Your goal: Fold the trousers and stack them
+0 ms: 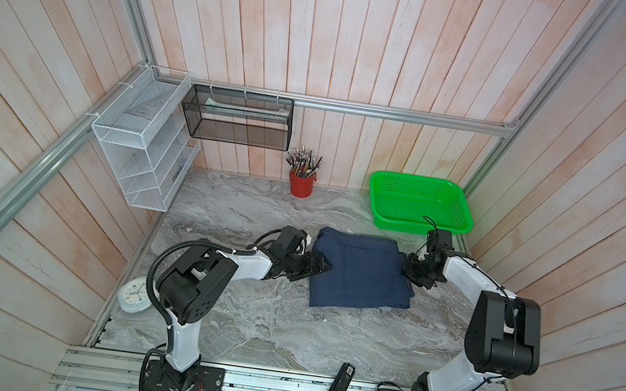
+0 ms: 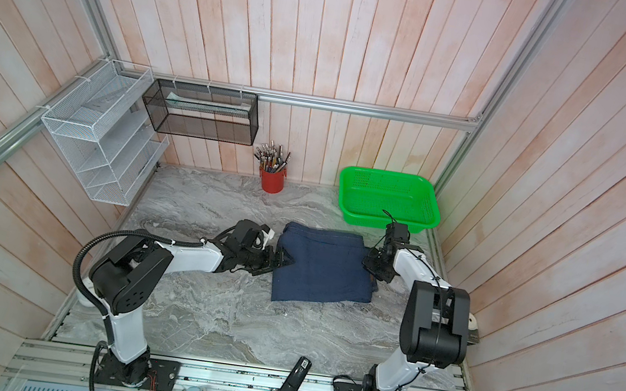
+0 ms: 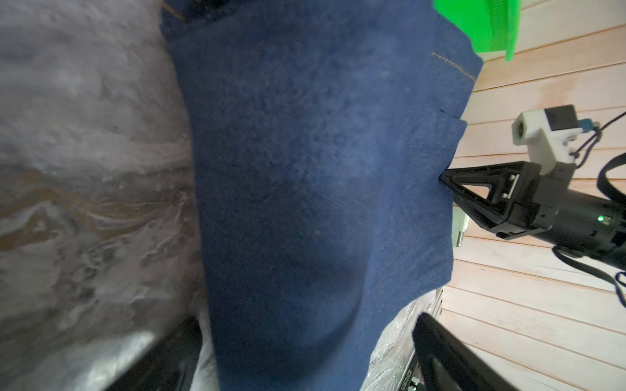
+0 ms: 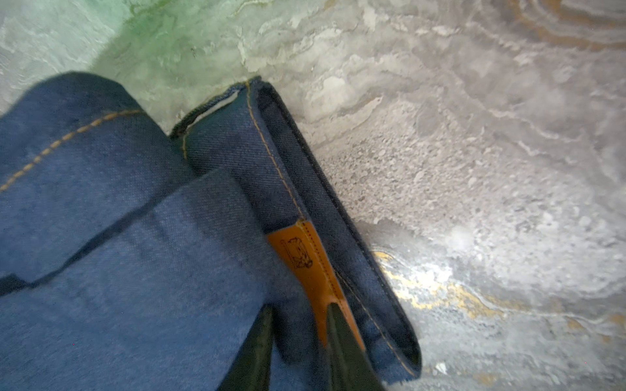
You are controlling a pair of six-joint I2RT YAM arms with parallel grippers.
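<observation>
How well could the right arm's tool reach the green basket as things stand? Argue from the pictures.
Probably yes: the green basket sits close behind the right tool, nothing between. But the tool looks closed on the trousers, so it must release or drag them.

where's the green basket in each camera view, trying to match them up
In a top view: green basket sits at the back right corner of the table, beyond the trousers.
In a top view: same back right corner, beyond the trousers.
Left wrist view: only a cut-off piece, past the trousers' stitched corner.
Right wrist view: not in it; only a green tint on the table.
Shared landmark: the trousers, seen in all four.
</observation>
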